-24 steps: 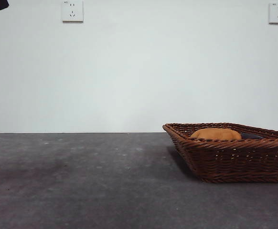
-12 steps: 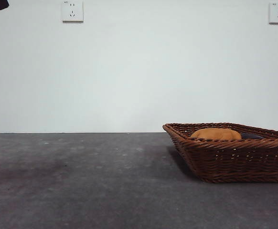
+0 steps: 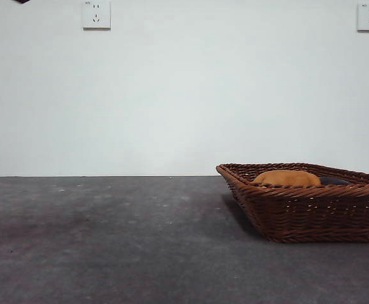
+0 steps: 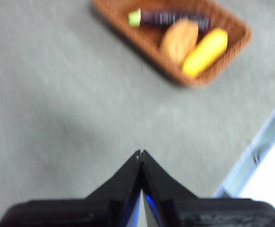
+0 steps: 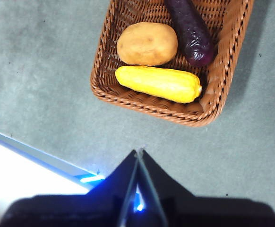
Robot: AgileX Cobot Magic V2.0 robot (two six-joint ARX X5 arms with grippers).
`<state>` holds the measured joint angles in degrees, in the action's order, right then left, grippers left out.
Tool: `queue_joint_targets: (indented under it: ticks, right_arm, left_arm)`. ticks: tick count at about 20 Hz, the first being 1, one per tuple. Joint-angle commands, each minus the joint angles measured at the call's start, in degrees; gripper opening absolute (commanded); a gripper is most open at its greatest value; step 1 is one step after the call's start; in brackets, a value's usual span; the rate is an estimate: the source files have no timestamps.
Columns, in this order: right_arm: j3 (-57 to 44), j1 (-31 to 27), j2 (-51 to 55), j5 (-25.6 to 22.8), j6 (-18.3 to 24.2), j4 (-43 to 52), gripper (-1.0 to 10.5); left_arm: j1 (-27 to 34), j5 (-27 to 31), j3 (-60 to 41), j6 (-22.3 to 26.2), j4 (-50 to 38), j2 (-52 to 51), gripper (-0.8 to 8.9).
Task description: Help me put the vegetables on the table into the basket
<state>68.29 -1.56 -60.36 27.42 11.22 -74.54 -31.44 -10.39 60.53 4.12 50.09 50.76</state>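
**All 3 vegetables lie in the basket, both grippers closed and empty**

Your left gripper has its jaws pressed together, holding nothing, high over bare table. Your right gripper is the same, jaws together above the table near the basket. Inside the basket you see the corn, the potato beside it, and the purple vegetable along the far side.

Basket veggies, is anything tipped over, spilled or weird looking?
Nothing stands out. The corn, the potato and the purple eggplant all lie side by side inside the basket, which sits flat on the table. Nothing has spilled. The left hand and right hand are shut, up above the table.
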Motion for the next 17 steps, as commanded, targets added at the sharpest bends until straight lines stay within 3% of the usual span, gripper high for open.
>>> queue_joint_targets:
  ticks: [1, 4, 6, 11, 14, 17]
  right_arm:
    - [0.02, 0.09, -0.50, -0.17, 0.63, 1.55, 0.0]
    - [0.02, 0.09, -0.55, -0.42, 0.66, 4.63, 0.0]
    - [0.02, 0.09, -0.55, -0.44, 0.66, 7.54, 0.0]
    - [0.02, 0.09, -0.55, -0.46, 0.66, 14.60, 0.0]
    - [0.02, 0.09, -0.55, -0.66, 0.66, 17.88, 0.0]
    - [0.02, 0.09, -0.55, -1.53, 0.66, 19.52, 0.0]
  left_arm:
    - [-0.17, 0.55, -0.02, 1.73, -5.75, -0.61, -0.03]
    - [1.64, 6.97, -0.02, 4.87, -14.10, -3.58, -0.03]
    - [4.96, 7.28, -0.02, 9.79, -19.21, -5.57, -0.03]
    - [16.61, 6.97, -1.05, 11.76, -22.40, -11.91, -0.03]
    - [22.67, 6.93, -8.72, 12.22, -31.76, -18.18, -0.03]
    - [25.66, 6.95, -23.06, 12.02, -45.05, -26.25, -0.03]
